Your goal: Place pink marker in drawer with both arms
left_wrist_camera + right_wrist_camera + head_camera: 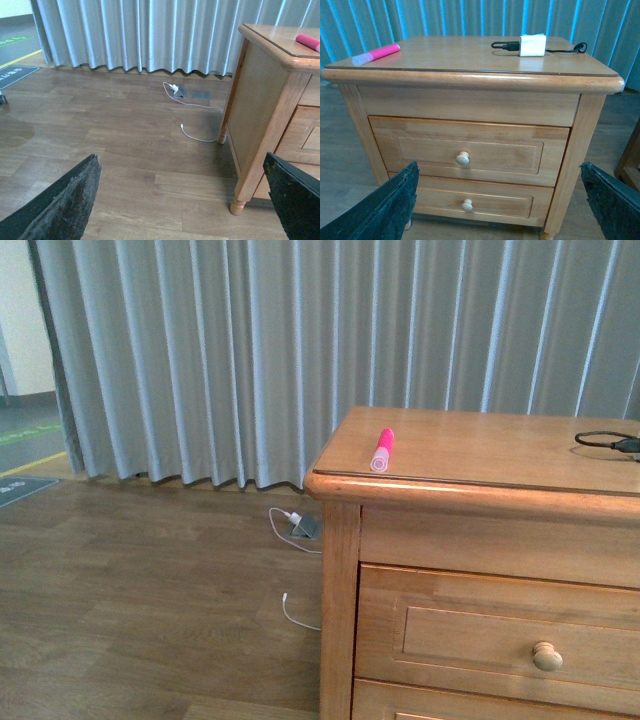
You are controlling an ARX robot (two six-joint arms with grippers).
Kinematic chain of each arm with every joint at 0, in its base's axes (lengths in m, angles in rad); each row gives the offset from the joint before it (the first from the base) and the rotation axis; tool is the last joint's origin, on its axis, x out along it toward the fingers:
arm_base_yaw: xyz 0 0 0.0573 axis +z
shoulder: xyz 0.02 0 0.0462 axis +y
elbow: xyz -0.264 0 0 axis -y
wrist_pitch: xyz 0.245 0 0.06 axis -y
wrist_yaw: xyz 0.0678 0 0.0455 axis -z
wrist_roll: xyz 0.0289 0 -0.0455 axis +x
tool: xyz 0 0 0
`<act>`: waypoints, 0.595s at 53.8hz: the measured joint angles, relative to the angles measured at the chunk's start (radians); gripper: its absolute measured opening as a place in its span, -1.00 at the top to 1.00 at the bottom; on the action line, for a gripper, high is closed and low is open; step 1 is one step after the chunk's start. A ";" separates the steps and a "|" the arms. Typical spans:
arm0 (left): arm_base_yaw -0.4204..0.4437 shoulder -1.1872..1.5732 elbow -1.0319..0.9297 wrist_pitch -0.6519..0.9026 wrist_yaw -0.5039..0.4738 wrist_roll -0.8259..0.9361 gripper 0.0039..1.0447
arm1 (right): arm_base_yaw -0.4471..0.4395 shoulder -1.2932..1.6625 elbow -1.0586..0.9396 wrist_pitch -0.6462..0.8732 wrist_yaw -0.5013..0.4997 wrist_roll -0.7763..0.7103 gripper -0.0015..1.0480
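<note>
The pink marker (382,449) lies on the wooden chest's top (480,455) near its left front corner, pale cap toward the front. It also shows in the right wrist view (375,54) and the left wrist view (308,42). The top drawer (470,152) is shut, its round knob (463,158) showing; the knob also shows in the front view (547,656). My left gripper (185,200) is open, high over the floor in front of the chest and to its left. My right gripper (497,200) is open, in front of the chest facing the drawers. Neither arm shows in the front view.
A white charger block (532,45) with a black cable (605,441) lies on the right part of the chest top. A lower drawer (470,202) sits beneath. A white cable and plug (187,102) lie on the wood floor. Grey curtains (300,350) hang behind.
</note>
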 joint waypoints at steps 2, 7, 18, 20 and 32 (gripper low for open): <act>0.000 0.000 0.000 0.000 0.000 0.000 -0.89 | 0.000 0.000 0.000 0.000 0.000 0.000 -0.84; 0.000 0.000 0.000 0.000 0.000 0.000 -0.89 | 0.000 0.000 0.000 0.000 0.000 0.000 -0.84; 0.000 0.000 0.000 0.000 0.000 0.000 -0.89 | 0.000 0.000 0.000 0.000 0.000 0.000 -0.84; 0.000 0.000 0.000 0.000 0.000 0.000 -0.89 | 0.000 0.000 0.000 0.000 0.000 0.000 -0.84; 0.000 0.000 0.000 0.000 0.000 0.000 -0.89 | 0.000 0.000 0.000 0.000 0.000 0.000 -0.84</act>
